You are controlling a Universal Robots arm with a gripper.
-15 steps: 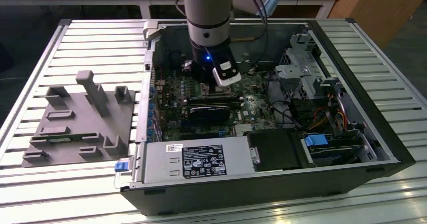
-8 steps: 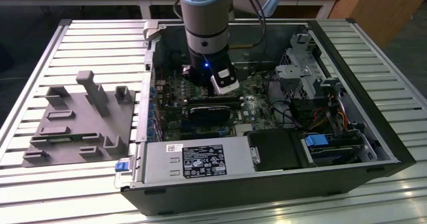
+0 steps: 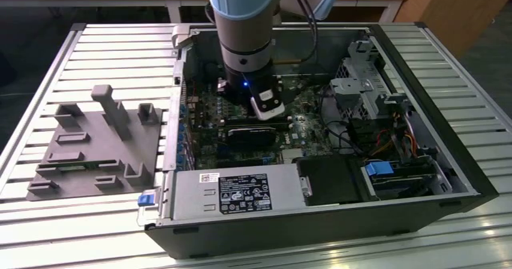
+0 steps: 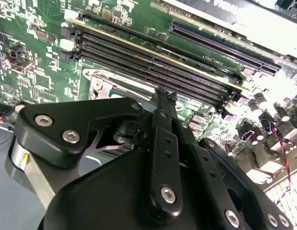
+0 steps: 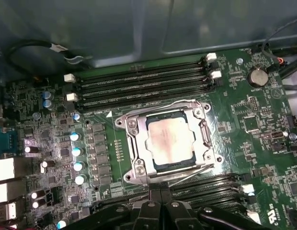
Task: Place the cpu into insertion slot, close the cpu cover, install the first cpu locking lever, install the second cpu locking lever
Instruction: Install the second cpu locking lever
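Cpu (image 5: 169,139) seated under closed cpu cover (image 5: 139,158), just beyond gripper (image 5: 160,207) with fingers pressed together.

The small square chip with a dull, faintly smudged silver metal top (image 5: 170,139) sits inside a thin frame of shiny stamped metal (image 5: 139,158) on the glossy green circuit board (image 5: 254,143). The black claw (image 4: 160,120) looks like matt hard plastic or coated metal with bright steel screws. The ribbed pale metal worktop (image 3: 104,59) gleams softly; the grey plastic fixture block (image 3: 96,143) looks matt.
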